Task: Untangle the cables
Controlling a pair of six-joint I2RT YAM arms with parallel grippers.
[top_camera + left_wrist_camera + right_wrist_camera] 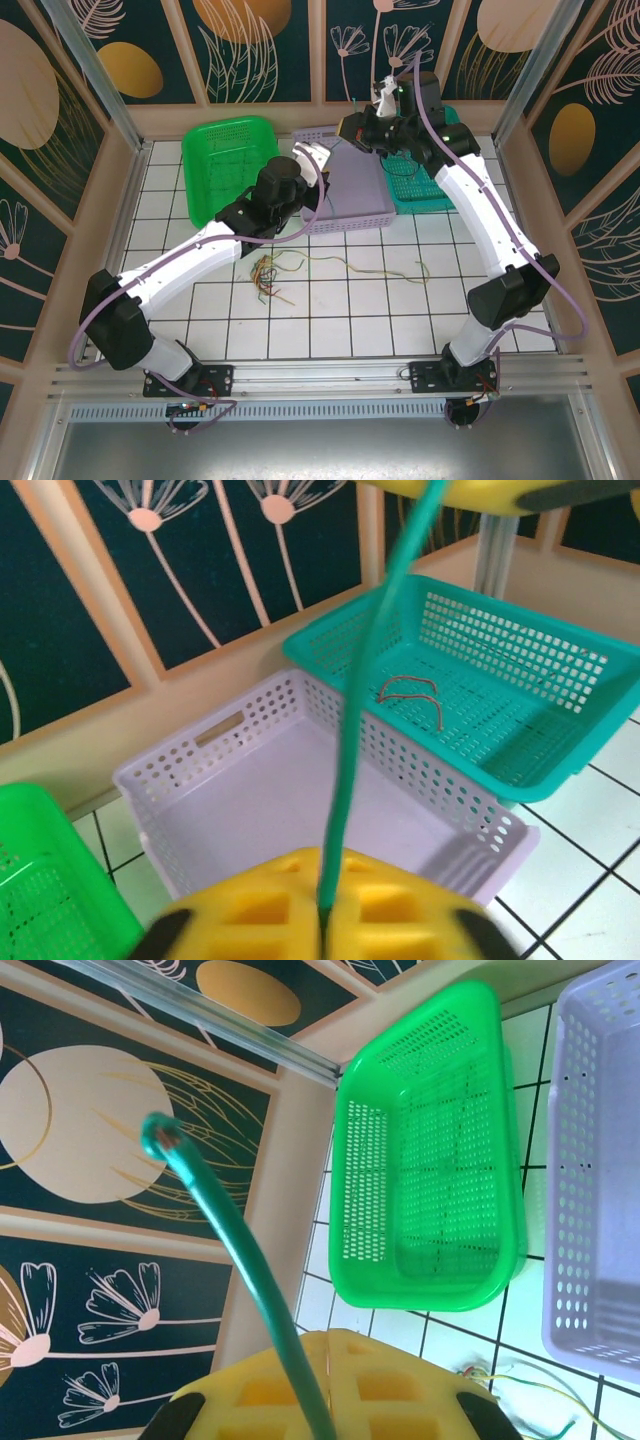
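Green cable [350, 730], clenched taut btw left end effector [322, 915], right end effector [322, 1400], axis prob far-rightward

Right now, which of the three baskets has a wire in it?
The teal basket, rightmost: a thin reddish wire lies on its floor. The lilac basket and green basket show none.

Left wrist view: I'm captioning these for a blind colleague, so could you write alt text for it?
The left gripper is shut on a green cable that runs up to the right gripper at the top edge. Behind stand a lilac basket, a teal basket holding a thin reddish wire, and a green basket.
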